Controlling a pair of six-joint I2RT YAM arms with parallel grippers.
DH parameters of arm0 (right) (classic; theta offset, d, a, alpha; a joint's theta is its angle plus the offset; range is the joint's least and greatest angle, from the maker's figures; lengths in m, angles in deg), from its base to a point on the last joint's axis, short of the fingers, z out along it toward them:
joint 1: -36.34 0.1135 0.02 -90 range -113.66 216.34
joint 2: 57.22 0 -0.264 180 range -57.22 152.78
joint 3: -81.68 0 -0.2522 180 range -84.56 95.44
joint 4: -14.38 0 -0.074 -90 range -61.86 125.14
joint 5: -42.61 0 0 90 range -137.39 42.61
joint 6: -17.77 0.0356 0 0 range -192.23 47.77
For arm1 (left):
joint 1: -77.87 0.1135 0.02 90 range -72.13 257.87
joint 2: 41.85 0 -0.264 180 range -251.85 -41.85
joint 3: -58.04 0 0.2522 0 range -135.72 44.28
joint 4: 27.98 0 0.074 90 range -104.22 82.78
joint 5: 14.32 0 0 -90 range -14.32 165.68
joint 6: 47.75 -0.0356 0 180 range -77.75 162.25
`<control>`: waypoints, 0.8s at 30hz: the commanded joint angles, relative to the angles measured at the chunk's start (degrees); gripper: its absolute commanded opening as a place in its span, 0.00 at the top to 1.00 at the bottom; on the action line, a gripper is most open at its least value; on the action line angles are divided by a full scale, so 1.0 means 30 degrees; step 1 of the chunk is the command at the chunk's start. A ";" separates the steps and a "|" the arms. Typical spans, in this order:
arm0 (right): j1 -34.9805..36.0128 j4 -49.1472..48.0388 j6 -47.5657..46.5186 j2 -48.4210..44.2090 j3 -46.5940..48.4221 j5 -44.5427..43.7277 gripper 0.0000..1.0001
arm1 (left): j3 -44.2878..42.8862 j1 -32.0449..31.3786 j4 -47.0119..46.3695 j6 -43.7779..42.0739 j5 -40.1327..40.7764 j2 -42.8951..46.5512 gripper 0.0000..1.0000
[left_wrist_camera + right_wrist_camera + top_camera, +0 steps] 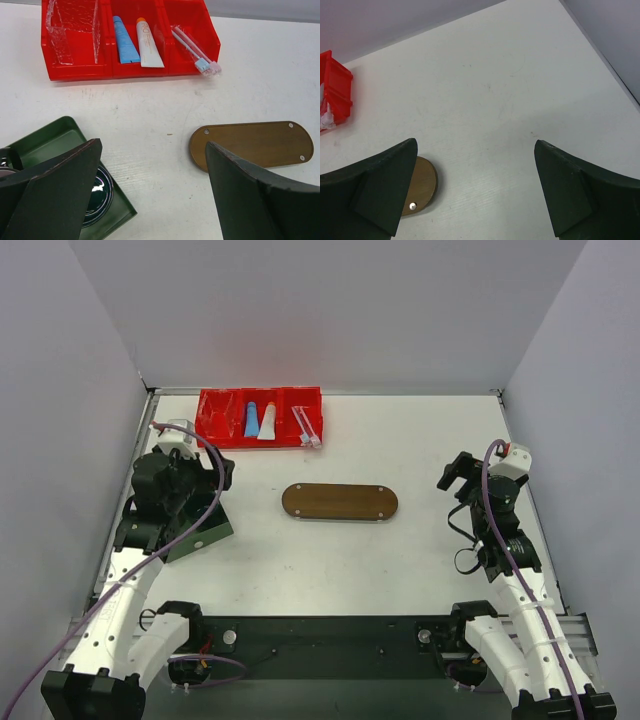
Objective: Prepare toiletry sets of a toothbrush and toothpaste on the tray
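The dark brown oval tray (340, 502) lies bare in the middle of the table, also seen in the left wrist view (252, 145) and partly in the right wrist view (422, 185). A blue toothpaste tube (252, 420) (125, 46) and a white one (268, 423) (149, 44) lie side by side in the red bin's middle compartment. The pink-white toothbrushes (307, 426) (195, 50) rest in its right compartment, heads over the rim. My left gripper (218, 474) (154, 144) is open, near the green box. My right gripper (455, 472) (475, 143) is open, right of the tray.
The red three-compartment bin (212, 430) (80, 74) (337, 90) stands at the back left, with clear plastic (72, 30) in its left compartment. A dark green box (205, 535) (55, 135) holding a dark round object (97, 192) sits under the left arm.
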 commanded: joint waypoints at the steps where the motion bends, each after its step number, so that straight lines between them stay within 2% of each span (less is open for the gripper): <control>1: -0.0088 -0.0193 0.0115 -0.0093 0.0747 -0.0614 0.04 | -0.0562 0.0094 -0.0515 -0.0290 -0.0544 -0.0199 0.04; 6: -0.0088 -0.0047 0.0116 -0.0123 0.0834 -0.0585 0.04 | -0.0620 0.0094 -0.0369 0.0004 0.0131 -0.0258 0.04; 17: -0.0117 0.0979 0.1229 -0.0415 0.2270 0.0177 0.03 | -0.0502 0.0094 -0.0515 -0.0875 -0.0515 -0.0082 0.04; 24: -0.0118 0.3115 0.1229 -0.0357 0.3587 0.1142 0.03 | -0.1701 0.0094 0.0157 -0.1340 -0.0455 -0.0666 0.06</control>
